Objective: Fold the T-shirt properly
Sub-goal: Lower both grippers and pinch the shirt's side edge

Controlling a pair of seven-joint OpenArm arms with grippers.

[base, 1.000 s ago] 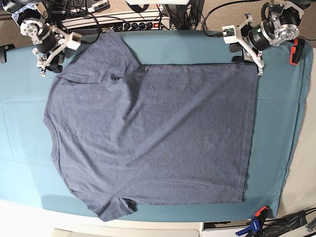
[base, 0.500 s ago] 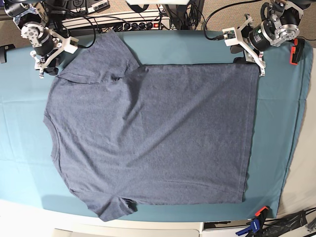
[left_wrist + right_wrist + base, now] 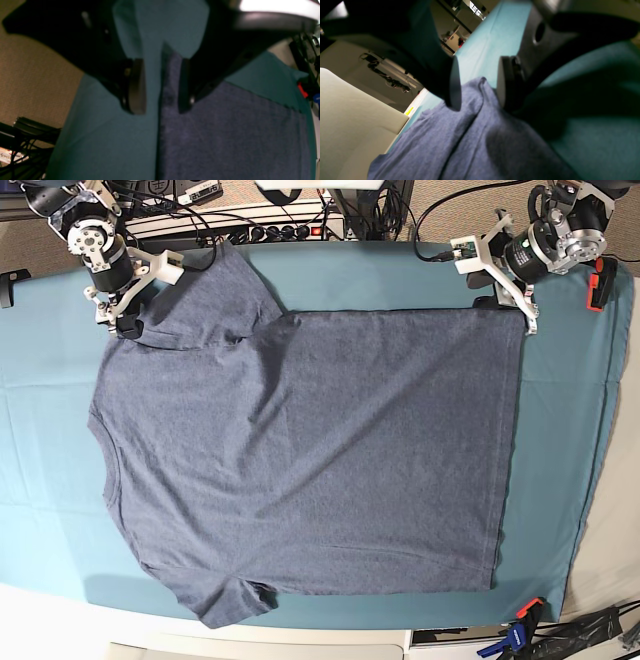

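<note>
Across the teal-clothed desk [image 3: 50,510] the slate-blue cotton T-shirt [image 3: 310,450] lies flat: light, limp, best pinched at corners. Left gripper [image 3: 528,308], jaws apart, straddles the hem corner at upper right. Right gripper [image 3: 122,312], jaws apart, has shifted rightward onto the shoulder since earlier.

T-shirt [image 3: 300,450] flat on tablecloth [image 3: 50,480], one hand [image 3: 128,308] at each far corner.
</note>
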